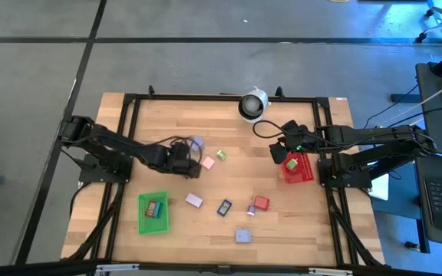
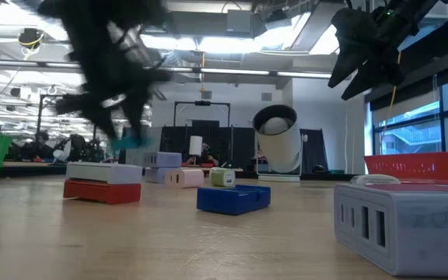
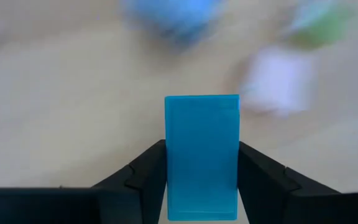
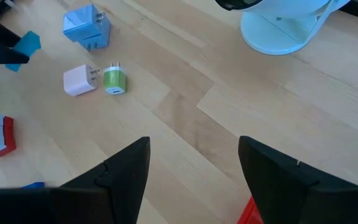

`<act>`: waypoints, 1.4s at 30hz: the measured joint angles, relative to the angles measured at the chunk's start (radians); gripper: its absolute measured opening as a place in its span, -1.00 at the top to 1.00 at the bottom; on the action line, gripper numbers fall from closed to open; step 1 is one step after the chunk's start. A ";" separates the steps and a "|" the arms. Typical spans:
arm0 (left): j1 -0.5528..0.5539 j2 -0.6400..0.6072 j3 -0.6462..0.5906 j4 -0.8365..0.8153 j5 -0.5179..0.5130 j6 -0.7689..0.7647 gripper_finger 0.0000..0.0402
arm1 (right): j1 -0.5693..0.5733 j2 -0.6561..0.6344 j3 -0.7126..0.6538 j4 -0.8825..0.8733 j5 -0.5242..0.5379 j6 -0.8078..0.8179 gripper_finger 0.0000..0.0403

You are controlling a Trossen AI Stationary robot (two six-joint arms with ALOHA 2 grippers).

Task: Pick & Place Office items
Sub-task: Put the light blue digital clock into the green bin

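A teal office item [image 3: 201, 155] sits clamped in the left claw [image 3: 201, 186] near pink [image 1: 209, 162] and green plugs [image 1: 221, 155]; right claw [image 4: 194, 168] spread wide, empty, above red bin [image 1: 299, 170].

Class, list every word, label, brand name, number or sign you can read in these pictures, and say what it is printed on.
None can be read.
The teal block held in the left gripper shows a plain face.
The pink charger, green charger and white-and-black device show no legible marking.
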 joint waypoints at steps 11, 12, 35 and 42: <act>0.013 -0.008 0.120 0.880 -0.034 0.790 0.17 | 0.000 0.000 0.000 0.002 -0.002 0.000 -0.22; 0.013 -0.008 0.119 0.962 -0.028 0.839 0.17 | 0.000 0.000 0.000 0.003 -0.003 0.000 -0.22; 0.019 -0.009 0.119 1.051 -0.144 0.668 0.18 | 0.000 0.000 0.000 0.003 -0.011 0.000 -0.22; -0.008 -0.009 0.119 0.666 0.009 0.170 0.20 | 0.000 0.000 0.000 0.003 -0.011 0.000 -0.22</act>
